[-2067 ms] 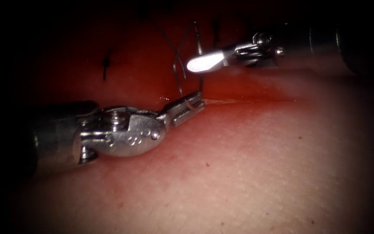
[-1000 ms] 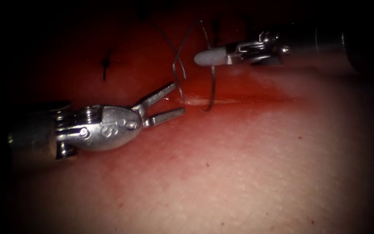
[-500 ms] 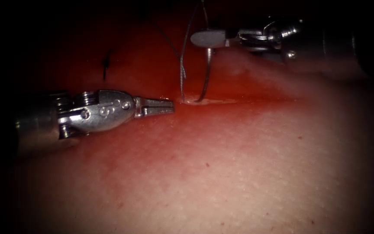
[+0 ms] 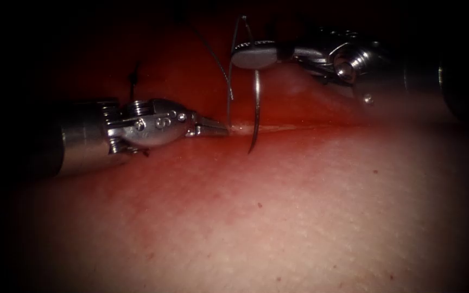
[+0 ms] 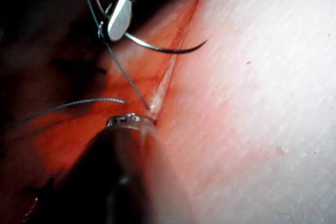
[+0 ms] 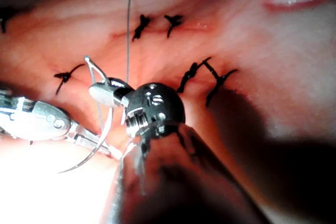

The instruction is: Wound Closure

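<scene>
My right tool [image 4: 245, 56] hangs above the cut [image 4: 299, 128] with its jaws shut on the curved needle [image 4: 256, 103] close to its thread end. The needle hangs down free of the tissue [image 4: 299, 217], its tip just in front of the cut. Thread [image 4: 229, 92] runs from the needle's end down into the left end of the cut. My left tool [image 4: 218, 129] lies low with jaws shut, its tip against the tissue next to where the thread goes in; I see nothing held. The left wrist view shows the needle [image 5: 163, 50] in the right tool [image 5: 119, 19].
A dark knotted stitch [image 4: 132, 81] sits behind the left tool. Several more tied stitches [image 6: 202, 72] line the closed part of the wound in the right wrist view. Red fluid wets the tissue around the cut. A loose thread end [image 5: 79, 103] lies across the tissue.
My left tool let go of the needle, backed off open, then shut and moved right to the cut's end. My right tool lifted and turned the needle, drawing thread up.
</scene>
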Action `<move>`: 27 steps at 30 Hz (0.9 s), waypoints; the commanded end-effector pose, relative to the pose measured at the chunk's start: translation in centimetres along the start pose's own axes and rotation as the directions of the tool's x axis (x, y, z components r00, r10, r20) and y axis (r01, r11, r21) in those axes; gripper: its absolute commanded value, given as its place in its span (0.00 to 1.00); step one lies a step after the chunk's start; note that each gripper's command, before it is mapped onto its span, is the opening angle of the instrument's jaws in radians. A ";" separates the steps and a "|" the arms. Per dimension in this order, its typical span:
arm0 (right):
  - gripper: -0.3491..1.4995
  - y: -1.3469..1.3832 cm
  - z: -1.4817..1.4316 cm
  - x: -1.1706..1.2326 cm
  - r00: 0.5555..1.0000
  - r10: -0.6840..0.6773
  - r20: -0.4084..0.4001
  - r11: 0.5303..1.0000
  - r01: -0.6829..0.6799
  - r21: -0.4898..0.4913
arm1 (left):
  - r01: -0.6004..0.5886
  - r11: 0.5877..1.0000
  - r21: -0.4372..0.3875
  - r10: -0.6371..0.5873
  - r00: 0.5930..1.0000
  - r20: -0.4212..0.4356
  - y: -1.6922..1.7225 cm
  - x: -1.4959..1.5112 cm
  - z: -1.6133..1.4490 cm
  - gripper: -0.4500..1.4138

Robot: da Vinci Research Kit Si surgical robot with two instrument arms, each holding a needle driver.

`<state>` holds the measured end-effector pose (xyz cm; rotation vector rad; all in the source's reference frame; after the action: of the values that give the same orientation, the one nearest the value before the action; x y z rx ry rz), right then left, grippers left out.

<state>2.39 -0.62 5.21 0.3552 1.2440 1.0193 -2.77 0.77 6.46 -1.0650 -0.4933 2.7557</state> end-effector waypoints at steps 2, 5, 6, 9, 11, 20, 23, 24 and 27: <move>0.00 -0.01 0.10 -0.01 0.994 -0.110 -0.013 0.994 0.111 0.021 | -0.006 1.000 -0.028 0.006 1.000 0.023 -0.05 0.04 0.09 0.00; 0.00 -0.04 0.12 -0.01 0.982 -0.185 -0.030 0.982 0.186 0.033 | -0.007 0.997 -0.081 0.012 0.998 0.069 -0.05 0.04 0.12 0.00; 0.00 -0.04 0.13 0.00 0.980 -0.196 -0.037 0.980 0.197 0.035 | -0.003 0.995 -0.102 0.012 0.996 0.087 -0.05 0.04 0.13 0.00; 0.00 -0.04 0.16 0.02 0.968 -0.245 -0.051 0.969 0.246 0.023 | 0.006 0.987 -0.162 0.014 0.992 0.123 -0.03 0.04 0.13 0.00; 0.00 -0.05 0.17 0.03 0.959 -0.277 -0.063 0.960 0.278 0.012 | 0.023 0.981 -0.194 0.004 0.990 0.140 0.00 0.03 0.11 0.00; 0.00 0.02 0.25 0.06 0.912 -0.404 -0.066 0.913 0.398 -0.090 | 0.089 0.968 -0.236 -0.045 0.982 0.184 0.08 0.01 0.08 0.15; 0.00 0.01 0.27 0.05 0.894 -0.441 -0.073 0.895 0.432 -0.113 | 0.103 0.966 -0.238 -0.059 0.981 0.185 0.08 0.01 0.08 0.24; 0.00 0.01 0.27 0.04 0.886 -0.458 -0.074 0.886 0.447 -0.127 | 0.107 0.966 -0.236 -0.063 0.981 0.186 0.08 0.01 0.07 0.26; 0.00 0.00 0.30 -0.02 0.875 -0.478 -0.081 0.874 0.464 -0.143 | 0.120 0.966 -0.229 -0.075 0.978 0.195 0.05 0.02 0.05 0.30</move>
<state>2.57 -0.59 5.28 -0.1124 1.2816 0.6855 -2.76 0.68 6.42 -0.8028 -0.9026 2.7658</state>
